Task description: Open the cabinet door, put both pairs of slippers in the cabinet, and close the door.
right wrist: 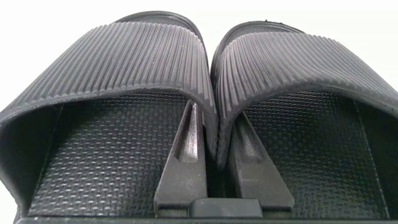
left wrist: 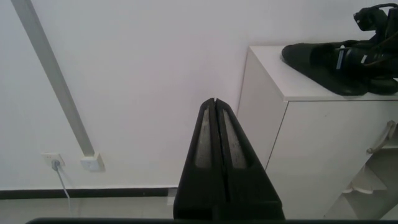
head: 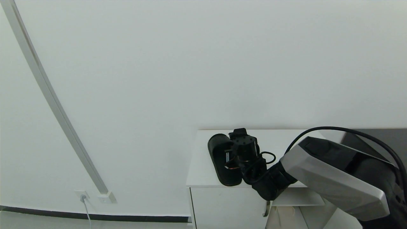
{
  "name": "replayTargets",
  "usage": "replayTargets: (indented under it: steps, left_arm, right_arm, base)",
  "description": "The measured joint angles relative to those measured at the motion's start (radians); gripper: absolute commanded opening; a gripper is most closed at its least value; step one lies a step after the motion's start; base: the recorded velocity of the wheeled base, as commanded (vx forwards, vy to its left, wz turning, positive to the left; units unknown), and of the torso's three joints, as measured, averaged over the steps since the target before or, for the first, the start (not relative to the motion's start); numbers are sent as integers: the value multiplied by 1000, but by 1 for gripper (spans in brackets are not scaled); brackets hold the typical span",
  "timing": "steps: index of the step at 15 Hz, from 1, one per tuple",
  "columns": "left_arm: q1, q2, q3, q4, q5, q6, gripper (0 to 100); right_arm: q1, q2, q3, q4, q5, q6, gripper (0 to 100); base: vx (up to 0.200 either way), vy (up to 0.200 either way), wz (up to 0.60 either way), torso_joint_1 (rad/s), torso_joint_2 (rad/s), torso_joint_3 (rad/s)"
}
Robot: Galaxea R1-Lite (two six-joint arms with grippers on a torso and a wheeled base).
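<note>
A pair of black ribbed slippers [head: 222, 162] lies side by side on the white cabinet's top [head: 203, 149], near its left front corner. My right gripper [head: 230, 159] reaches in from the heel side. One finger sits inside each slipper, and my right gripper [right wrist: 216, 115] is shut on the two touching inner strap walls. The left slipper strap [right wrist: 124, 62] and the right strap [right wrist: 298, 62] arch over the fingers. My left gripper [left wrist: 215, 102] is shut and empty, low and to the left of the cabinet, from where the slippers [left wrist: 317, 59] show on top.
The cabinet front [head: 222, 206] has a handle [head: 266, 210] with open shelves [head: 295, 198] beside it. A plain white wall stands behind. A slanted cable duct [head: 54, 101] runs down to wall sockets [head: 83, 194] left of the cabinet.
</note>
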Motion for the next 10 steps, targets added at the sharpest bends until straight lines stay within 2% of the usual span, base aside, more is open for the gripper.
replayTargets:
  steps: [5,8,10]
  left_arm:
    - [0,0,1,0,-1,7,0]
    - [0,0,1,0,-3,9,0]
    - [0,0,1,0,-3,9,0]
  right_arm:
    - [5,-137,137,-12,12,-5,0]
    - [19,-268,327,-66,74,-6,0]
    - [24,-377,472,-104,151,-6,0]
  base:
    - [0,0,0,0,0,0]
    - [0,0,0,0,0,0]
    - [0,0,0,0,0,0]
